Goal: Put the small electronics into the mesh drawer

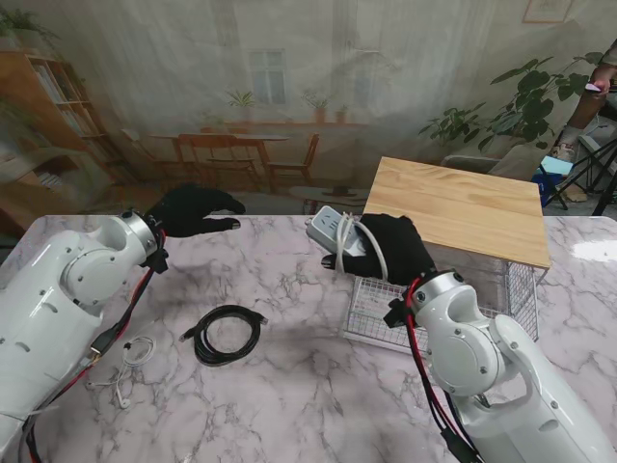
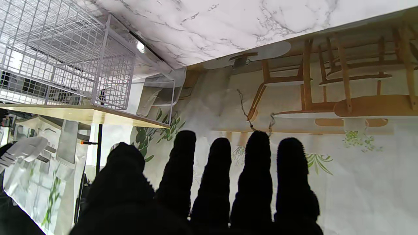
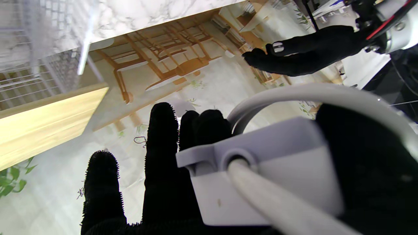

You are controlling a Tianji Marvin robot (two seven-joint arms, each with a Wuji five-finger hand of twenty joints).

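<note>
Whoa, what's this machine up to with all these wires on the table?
It is tidying small electronics into a wire mesh drawer that sits pulled out under a wooden shelf. The right hand is holding a white power strip with its cord, raised beside the drawer's far-left corner and not yet inside. The left hand hovers open and holds nothing. A coiled black cable and white earphones lie on the marble table, waiting.

Even, bright indoor light, soft shadows on the marble counter, glare at its far right corner, right wrist view's mesh drawer blurred, gloved fingers featureless black.
</note>
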